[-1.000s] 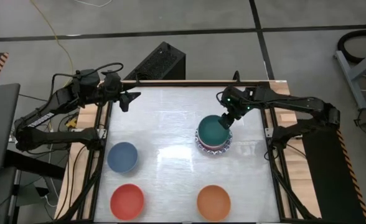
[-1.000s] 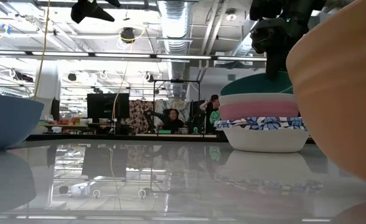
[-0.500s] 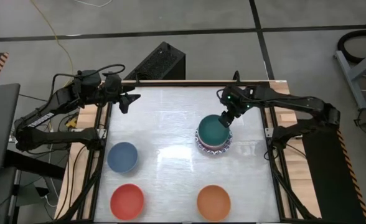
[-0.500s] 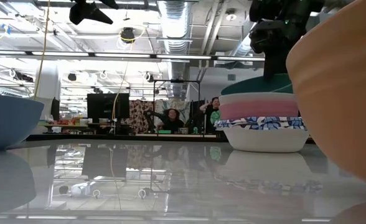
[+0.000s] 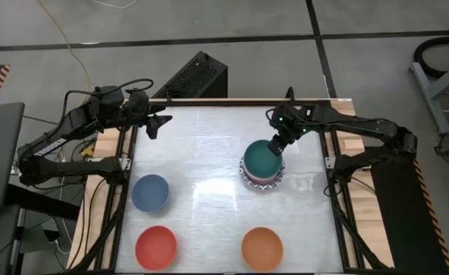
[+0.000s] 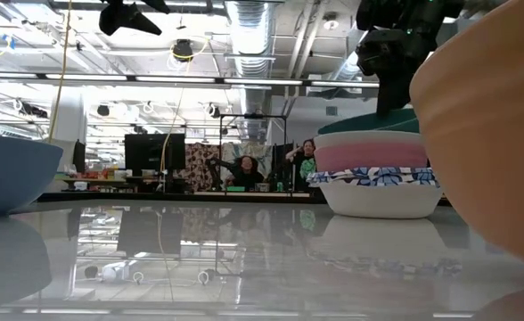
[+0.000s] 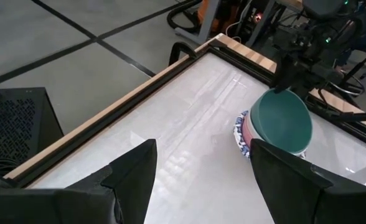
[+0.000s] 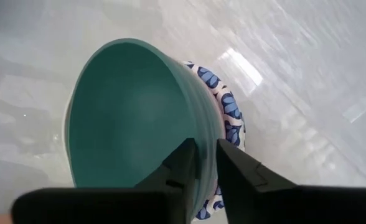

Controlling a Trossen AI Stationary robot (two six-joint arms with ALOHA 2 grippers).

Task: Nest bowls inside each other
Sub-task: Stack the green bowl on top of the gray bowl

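A green bowl (image 5: pixel 261 159) tops a stack on the table's right half. In the low view the stack runs, from the bottom, patterned bowl (image 6: pixel 380 183), pink bowl (image 6: pixel 369 159), cream bowl (image 6: pixel 369 140), green bowl (image 6: pixel 378 121). My right gripper (image 8: pixel 206 149) is closing around the green bowl's rim, on the stack's far right side (image 5: pixel 278 147). A blue bowl (image 5: pixel 150 192), a red bowl (image 5: pixel 156 247) and an orange bowl (image 5: pixel 262 248) each stand alone on their bases. My left gripper (image 5: pixel 159 122) hangs open over the far left corner, holding nothing. My right gripper straddles the green bowl's rim (image 8: pixel 198 134) on its far right side, one finger (image 8: pixel 183 165) inside the bowl and the other outside. The fingers come from above, slanting down toward the table's left. The bowl sits tilted in the stack, its lower part inside the cream bowl.
Wooden rails (image 5: pixel 232 100) frame the glossy white tabletop (image 5: pixel 201 168). A black box (image 5: pixel 198 76) stands beyond the far edge. People sit in the room behind the table (image 6: pixel 244 169). Bare tabletop lies between the stack and the three single bowls.
My right gripper's fingers have drawn closer together around the green bowl's rim while the hand stayed where it was. The green bowl has shifted slightly in the stack and now sits tilted.
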